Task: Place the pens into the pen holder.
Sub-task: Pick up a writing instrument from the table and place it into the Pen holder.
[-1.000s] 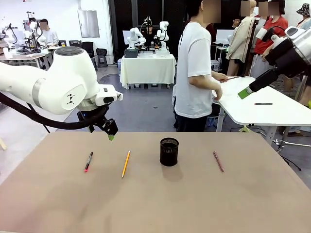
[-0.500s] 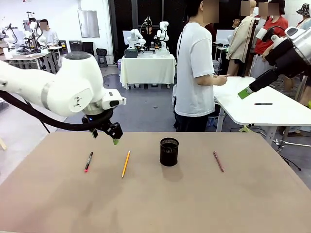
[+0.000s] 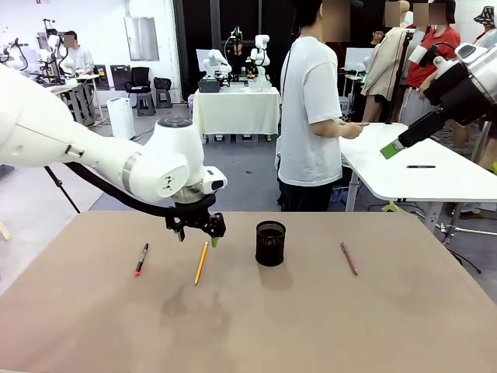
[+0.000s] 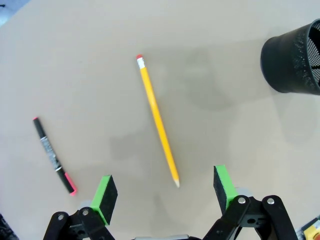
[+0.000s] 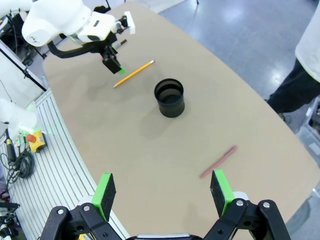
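An orange-yellow pencil (image 3: 201,262) lies on the tan table (image 3: 256,326), left of the black mesh pen holder (image 3: 270,243). My left gripper (image 3: 210,236) hovers open above the table by the pencil's near end. From the left wrist, the pencil (image 4: 158,132) runs up between the green pads (image 4: 103,197), with the holder (image 4: 295,62) at upper right. A black marker with a red end (image 3: 141,259) lies farther left, and a brownish-pink pen (image 3: 349,258) rests right of the holder. My right gripper (image 3: 392,148) is held high at the right, open, looking down on the holder (image 5: 169,97) and the pen (image 5: 218,162).
A person in a white shirt (image 3: 311,109) stands beyond the far edge, beside a white side table (image 3: 419,175). The near half of the tan table is bare. Other tables and people are farther back.
My left arm has swung right, from above the marker's side to the pencil's near end, and has come down. The right arm and the pens have not moved.
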